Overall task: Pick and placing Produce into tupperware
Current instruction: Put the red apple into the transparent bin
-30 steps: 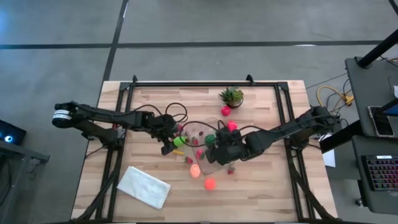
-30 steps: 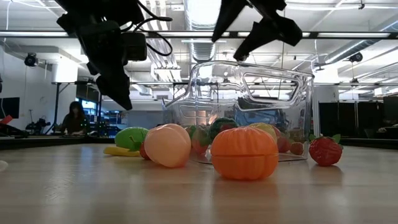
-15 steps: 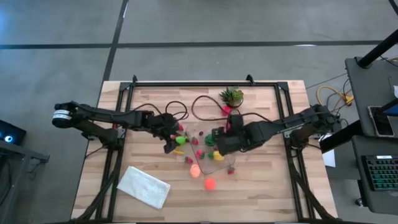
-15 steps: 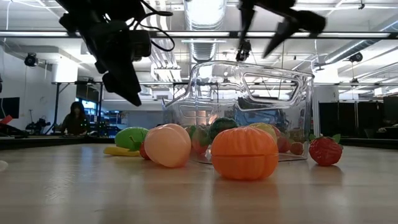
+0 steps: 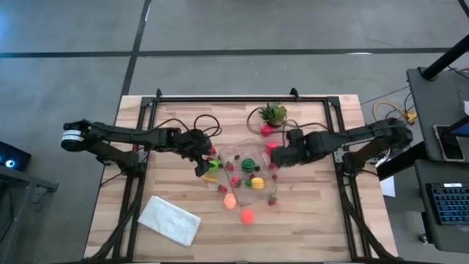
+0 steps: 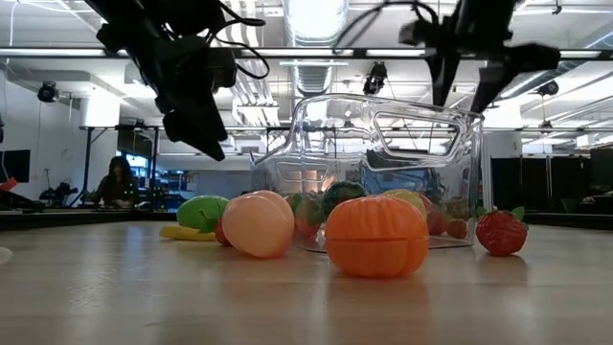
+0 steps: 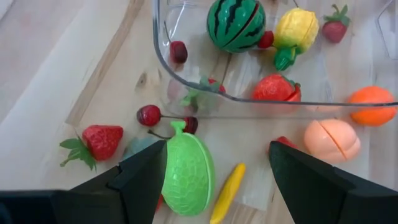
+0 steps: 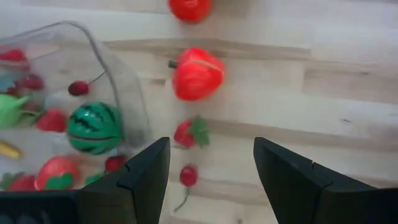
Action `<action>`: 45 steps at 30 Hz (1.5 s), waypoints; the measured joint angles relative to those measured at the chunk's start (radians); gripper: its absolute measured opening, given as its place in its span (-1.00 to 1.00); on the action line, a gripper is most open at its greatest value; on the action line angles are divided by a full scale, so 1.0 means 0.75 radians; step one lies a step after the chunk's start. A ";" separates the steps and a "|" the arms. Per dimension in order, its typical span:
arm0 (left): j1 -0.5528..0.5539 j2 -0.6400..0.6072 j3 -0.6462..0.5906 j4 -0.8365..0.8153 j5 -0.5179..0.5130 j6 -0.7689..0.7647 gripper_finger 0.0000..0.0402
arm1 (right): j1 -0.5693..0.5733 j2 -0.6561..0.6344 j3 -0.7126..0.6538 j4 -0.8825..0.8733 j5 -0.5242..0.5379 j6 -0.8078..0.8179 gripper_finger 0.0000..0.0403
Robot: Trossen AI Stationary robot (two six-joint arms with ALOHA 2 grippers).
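The clear tupperware stands mid-table and holds a striped watermelon, a yellow fruit, strawberries and cherries. My left gripper is open, above a lime green fruit and a yellow banana on the table at the tupperware's left side. My right gripper is open, hovering beyond the tupperware's right wall over a small strawberry, a cherry and a red fruit. A peach and an orange lie nearer the table's near edge.
A spiky green potted plant stands near the far edge, with a red fruit beside it. A white folded cloth lies at the near left. A strawberry and cherries lie left of the tupperware. A person sits far behind.
My right gripper has moved from above the tupperware's near side toward the table's far right, ending beyond the tupperware's right wall; its fingers have stayed open. The produce and the tupperware have kept their places.
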 joint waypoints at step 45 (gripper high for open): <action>0.068 0.074 -0.004 0.086 -0.363 -0.247 0.33 | -0.338 0.165 -0.404 0.769 -0.218 -1.743 0.35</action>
